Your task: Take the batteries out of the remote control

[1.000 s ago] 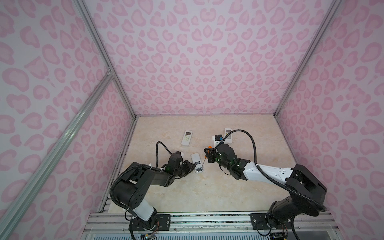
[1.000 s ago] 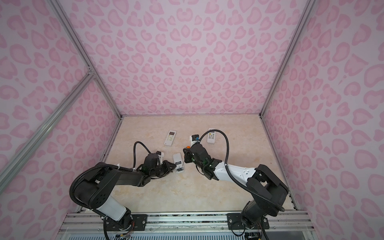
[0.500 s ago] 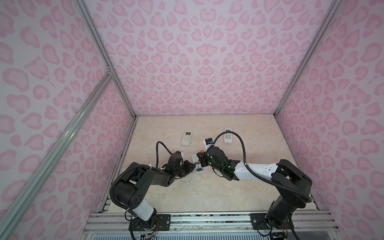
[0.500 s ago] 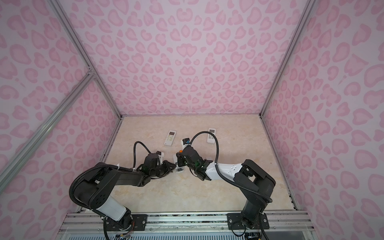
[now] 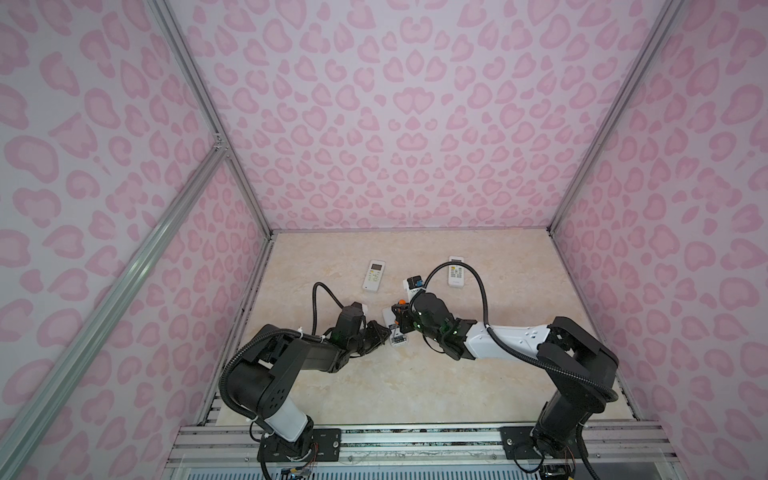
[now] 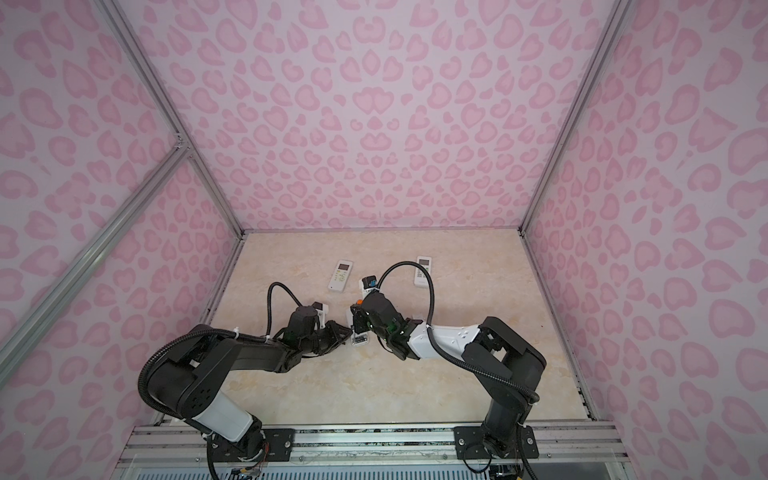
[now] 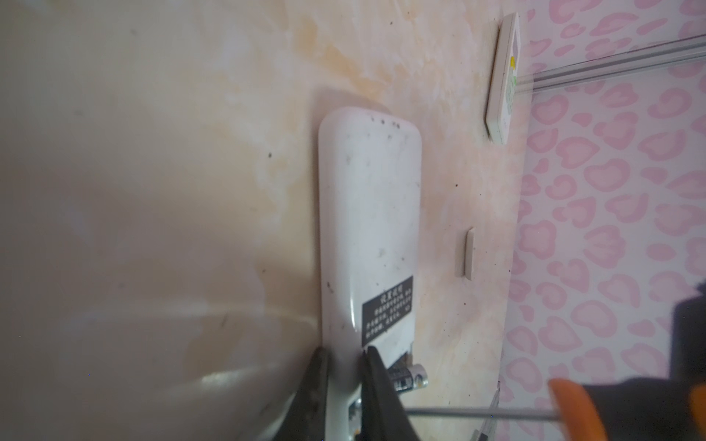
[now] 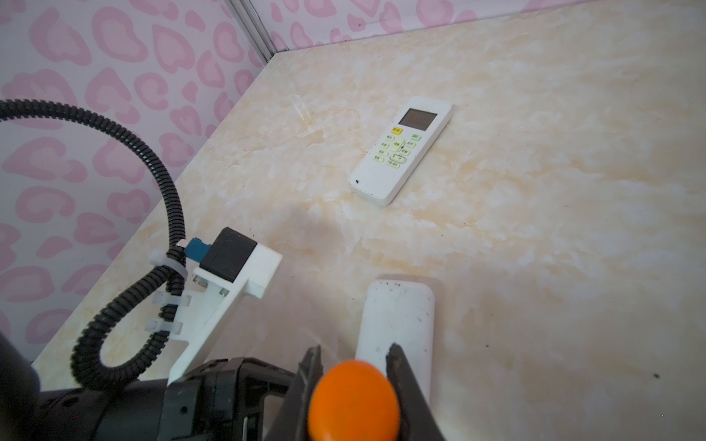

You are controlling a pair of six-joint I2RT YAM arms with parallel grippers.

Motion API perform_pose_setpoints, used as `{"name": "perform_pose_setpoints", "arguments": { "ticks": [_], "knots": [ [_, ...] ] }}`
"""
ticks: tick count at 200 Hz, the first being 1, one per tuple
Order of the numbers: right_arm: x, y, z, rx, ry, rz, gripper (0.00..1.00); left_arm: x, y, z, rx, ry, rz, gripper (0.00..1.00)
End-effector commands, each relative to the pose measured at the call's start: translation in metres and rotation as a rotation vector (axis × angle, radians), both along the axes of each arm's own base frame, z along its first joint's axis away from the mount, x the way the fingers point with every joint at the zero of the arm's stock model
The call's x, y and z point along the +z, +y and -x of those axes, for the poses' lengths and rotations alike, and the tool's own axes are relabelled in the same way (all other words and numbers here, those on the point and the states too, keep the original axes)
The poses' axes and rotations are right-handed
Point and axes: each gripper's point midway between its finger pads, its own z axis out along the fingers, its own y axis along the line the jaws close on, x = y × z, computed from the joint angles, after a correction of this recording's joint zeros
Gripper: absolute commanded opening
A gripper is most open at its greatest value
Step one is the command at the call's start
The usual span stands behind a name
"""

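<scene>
While left pincer (image 7: 345,351) stays clamped on remote (image 7: 370,214), right pincer (image 8: 354,349), gripping screwdriver (image 8: 353,401), now overhangs it.

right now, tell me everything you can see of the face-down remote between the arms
The face-down remote is a white plastic slab with rounded corners, lying back up on the marbled table. Its back is speckled with dark grime and bears a black label with white print. At one end the cover is off and a black battery with a silver tip shows in the open bay. The left gripper pinches a long edge there. A screwdriver shaft points toward the bay; contact is unclear.
</scene>
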Motion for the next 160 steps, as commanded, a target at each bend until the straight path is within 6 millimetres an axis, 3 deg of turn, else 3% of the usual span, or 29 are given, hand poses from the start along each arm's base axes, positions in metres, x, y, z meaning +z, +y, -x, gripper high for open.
{"name": "perform_pose_setpoints", "arguments": {
  "ticks": [1, 160],
  "knots": [
    [-0.001, -0.003, -0.001, -0.004, -0.023, 0.045, 0.00, -0.020, 0.009, 0.016, -0.012, 0.089, -0.063, 0.20],
    [0.010, -0.034, -0.005, -0.056, -0.110, 0.221, 0.00, -0.022, 0.010, 0.017, -0.013, 0.090, -0.074, 0.19]
  ]
}}
